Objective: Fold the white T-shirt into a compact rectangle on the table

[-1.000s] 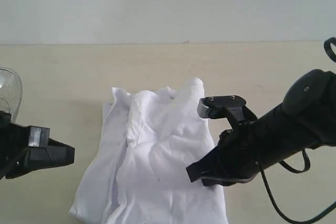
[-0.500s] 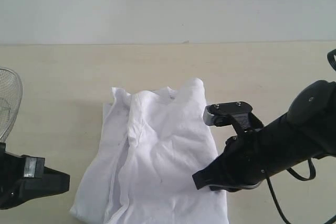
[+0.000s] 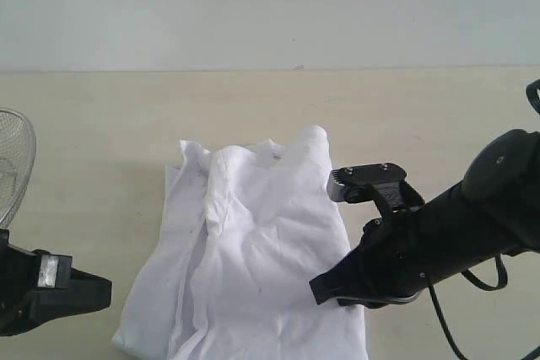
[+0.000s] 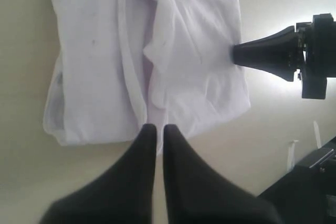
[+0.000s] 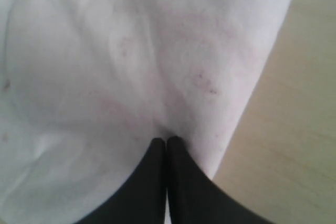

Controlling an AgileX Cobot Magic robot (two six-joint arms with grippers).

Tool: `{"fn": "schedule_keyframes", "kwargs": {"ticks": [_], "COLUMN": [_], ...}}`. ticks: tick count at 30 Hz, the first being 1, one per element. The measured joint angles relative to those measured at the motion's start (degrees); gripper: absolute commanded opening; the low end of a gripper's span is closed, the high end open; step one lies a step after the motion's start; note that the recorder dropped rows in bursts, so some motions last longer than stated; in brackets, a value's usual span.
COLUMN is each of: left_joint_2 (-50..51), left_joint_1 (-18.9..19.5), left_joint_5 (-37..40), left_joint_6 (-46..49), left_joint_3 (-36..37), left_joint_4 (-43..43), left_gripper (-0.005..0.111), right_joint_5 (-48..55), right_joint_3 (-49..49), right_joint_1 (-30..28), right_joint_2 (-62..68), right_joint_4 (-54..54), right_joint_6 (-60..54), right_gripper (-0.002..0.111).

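right claw (image 5: pixel 167 141) pressed shut against the white t-shirt (image 3: pixel 253 250); left claw (image 4: pixel 156 128) shut, empty, off to its side. shirt lies on the bench (image 3: pixel 101 124), sides folded in, a rumpled strip; crosswise folds are left, i judge.

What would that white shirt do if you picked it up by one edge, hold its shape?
Probably not: the white T-shirt lies in soft wrinkles and loose layers, so it would likely sag and unfold. Pushed across the table, such crumpled cloth would likely bunch rather than slide whole.
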Motion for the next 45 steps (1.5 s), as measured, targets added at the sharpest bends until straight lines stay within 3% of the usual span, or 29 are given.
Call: {"fn": "schedule_keyframes", "kwargs": {"ticks": [21,26,36,45], "left_joint_2": [0.0,0.7,12.7,26.2], "left_joint_1": [0.0,0.0,0.0,0.0], "left_joint_5": [-0.9,-0.4,0.8,4.5], "left_joint_6": [1.4,6.6,20.3,28.1], "left_joint_3": [0.0,0.0,-0.4,-9.6], "left_joint_4": [0.0,-4.8,-15.5,-23.6], "left_gripper": [0.005,0.005,0.005,0.005], "right_joint_5": [0.0,0.0,-0.1,-0.1], "right_joint_3": [0.0,0.0,0.0,0.0], "right_joint_1": [0.0,0.0,0.0,0.0], "right_joint_2": [0.0,0.0,0.0,0.0], "right_joint_4": [0.1,0.1,0.1,0.1], "right_joint_6": [-0.1,-0.1,-0.1,-0.1], "right_gripper": [0.0,0.0,0.0,0.0]}}
